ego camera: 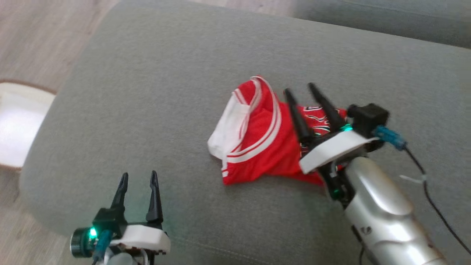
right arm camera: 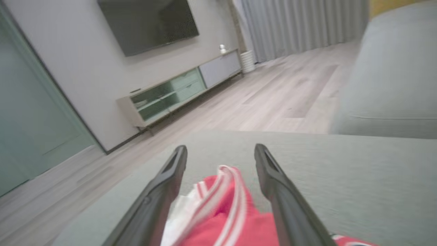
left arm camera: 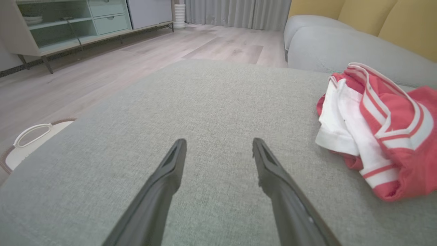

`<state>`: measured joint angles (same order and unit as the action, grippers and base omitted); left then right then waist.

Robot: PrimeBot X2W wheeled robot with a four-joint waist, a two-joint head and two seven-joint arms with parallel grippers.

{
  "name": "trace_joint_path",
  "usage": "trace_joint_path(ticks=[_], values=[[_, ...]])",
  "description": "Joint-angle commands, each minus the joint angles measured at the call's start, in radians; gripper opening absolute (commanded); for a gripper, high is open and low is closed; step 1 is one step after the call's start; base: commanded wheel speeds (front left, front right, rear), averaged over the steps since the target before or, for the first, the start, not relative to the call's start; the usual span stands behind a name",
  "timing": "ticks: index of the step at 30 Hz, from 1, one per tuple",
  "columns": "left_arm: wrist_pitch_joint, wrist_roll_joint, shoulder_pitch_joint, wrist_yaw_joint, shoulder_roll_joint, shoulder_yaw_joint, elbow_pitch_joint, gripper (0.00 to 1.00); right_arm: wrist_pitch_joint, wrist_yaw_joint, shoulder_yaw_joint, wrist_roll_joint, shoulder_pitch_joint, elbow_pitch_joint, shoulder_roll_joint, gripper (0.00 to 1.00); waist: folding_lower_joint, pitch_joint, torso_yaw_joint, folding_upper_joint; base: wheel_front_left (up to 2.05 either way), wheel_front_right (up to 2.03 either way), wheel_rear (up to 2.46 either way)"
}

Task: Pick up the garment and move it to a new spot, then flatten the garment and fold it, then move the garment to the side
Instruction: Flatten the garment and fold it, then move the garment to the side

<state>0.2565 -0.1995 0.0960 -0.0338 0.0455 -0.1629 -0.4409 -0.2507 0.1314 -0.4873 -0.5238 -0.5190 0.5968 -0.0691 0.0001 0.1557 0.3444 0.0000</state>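
Observation:
A crumpled red garment [ego camera: 265,143] with white stripes and a white lining lies in a heap near the middle of the grey sofa cushion [ego camera: 154,95]. My right gripper [ego camera: 298,88] hovers over the heap's right part, open, fingers spread and pointing away from me; between them the right wrist view shows the garment [right arm camera: 225,212] below. My left gripper [ego camera: 139,176] stands open low at the cushion's near left, well left of the heap and holding nothing. Off to the right in the left wrist view sits the garment [left arm camera: 382,126], beyond the left gripper [left arm camera: 218,143].
A white basket [ego camera: 14,125] with a handle sits on the wooden floor left of the cushion. A second grey sofa section [ego camera: 382,18] lies behind. A black cable [ego camera: 430,195] trails from my right wrist. A low cabinet [left arm camera: 68,27] stands across the room.

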Motion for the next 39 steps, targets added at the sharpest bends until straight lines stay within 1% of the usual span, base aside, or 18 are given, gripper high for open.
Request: trace_joint_path(ticks=[1, 3, 4, 7, 9, 17, 24, 31, 35, 39], values=[[0.005, 0.015, 0.038, 0.002, 0.005, 0.04, 0.042, 1.0, -0.011, -0.001, 0.06, 0.063, 0.02, -0.041, 0.019, 1.0, -0.0001, -0.003, -0.052, 0.0, 0.0, 0.0, 0.0], [0.005, 0.023, 0.045, 0.004, 0.005, 0.045, 0.049, 1.0, -0.011, -0.001, 0.135, 0.116, 0.05, -0.053, 0.019, 1.0, -0.0001, -0.007, -0.084, 0.0, 0.0, 0.0, 0.0], [0.005, 0.023, 0.045, 0.004, 0.005, 0.045, 0.049, 1.0, -0.011, -0.001, 0.135, 0.116, 0.05, -0.053, 0.019, 1.0, -0.0001, -0.007, -0.084, 0.0, 0.0, 0.0, 0.0], [0.005, 0.038, 0.055, 0.004, 0.005, 0.059, 0.059, 1.0, -0.011, -0.001, 0.226, 0.177, 0.091, -0.079, 0.019, 1.0, -0.0001, -0.013, -0.129, 0.0, 0.0, 0.0, 0.0], [0.005, 0.049, 0.058, 0.005, 0.005, 0.07, 0.064, 1.0, -0.011, -0.001, 0.267, 0.201, 0.118, -0.098, 0.019, 1.0, -0.0001, -0.019, -0.157, 0.0, 0.0, 0.0, 0.0], [0.005, 0.093, 0.027, 0.001, 0.005, 0.106, 0.092, 1.0, -0.011, -0.001, 0.363, 0.269, 0.23, -0.132, 0.019, 1.0, -0.0001, -0.054, -0.233, 0.0, 0.0, 0.0, 0.0], [0.005, 0.092, -0.05, -0.003, 0.005, 0.106, 0.109, 1.0, -0.011, -0.001, 0.367, 0.255, 0.322, -0.128, 0.019, 1.0, -0.0001, -0.09, -0.263, 0.0, 0.0, 0.0, 0.0], [0.005, 0.093, -0.054, 0.001, 0.005, 0.099, 0.11, 1.0, -0.011, -0.001, 0.356, 0.26, 0.336, -0.136, 0.019, 1.0, -0.0001, -0.084, -0.27, 0.0, 0.0, 0.0, 0.0], [0.005, 0.09, -0.03, 0.005, 0.005, 0.08, 0.109, 1.0, -0.011, -0.001, 0.297, 0.258, 0.302, -0.115, 0.019, 1.0, -0.0001, -0.061, -0.252, 0.0, 0.0, 0.0, 0.0], [0.005, 0.084, -0.014, 0.01, 0.005, 0.05, 0.1, 1.0, -0.011, -0.001, 0.215, 0.247, 0.222, -0.065, 0.019, 1.0, -0.0001, -0.038, -0.212, 0.0, 0.0, 0.0, 0.0]])
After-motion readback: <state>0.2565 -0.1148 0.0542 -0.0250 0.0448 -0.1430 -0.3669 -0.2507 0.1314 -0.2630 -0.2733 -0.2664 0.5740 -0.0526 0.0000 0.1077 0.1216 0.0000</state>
